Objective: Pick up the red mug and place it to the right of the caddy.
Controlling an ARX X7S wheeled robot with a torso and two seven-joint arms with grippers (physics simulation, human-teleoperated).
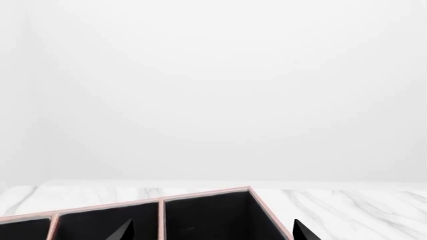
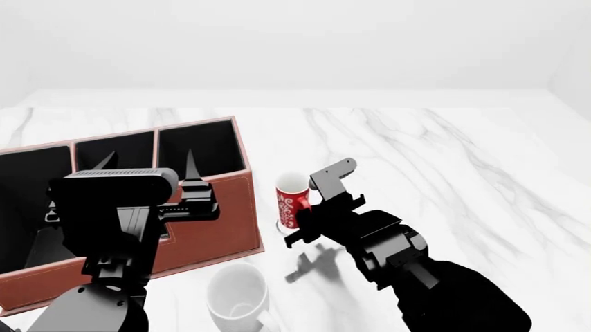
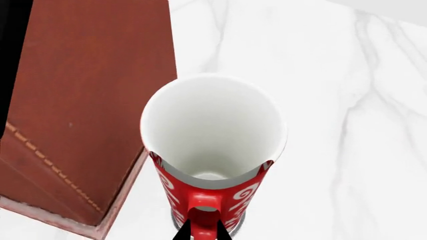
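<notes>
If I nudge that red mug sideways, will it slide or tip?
Probably tip: the red mug is tall and slim on a narrow base. Its glossy look and the smooth marble table suggest it might slide if pushed low. It stands close beside the caddy, so a push that way would likely bump it.

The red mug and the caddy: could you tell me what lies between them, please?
Nothing: only a narrow strip of bare marble tabletop separates red mug and caddy, clearest in the right wrist view.

No text I can read anywhere, the red mug (image 2: 292,205) carries only white swirl patterning, no letters I can make out, the caddy (image 2: 217,207) shows plain leather-look sides with stitching, no label or brand
</notes>
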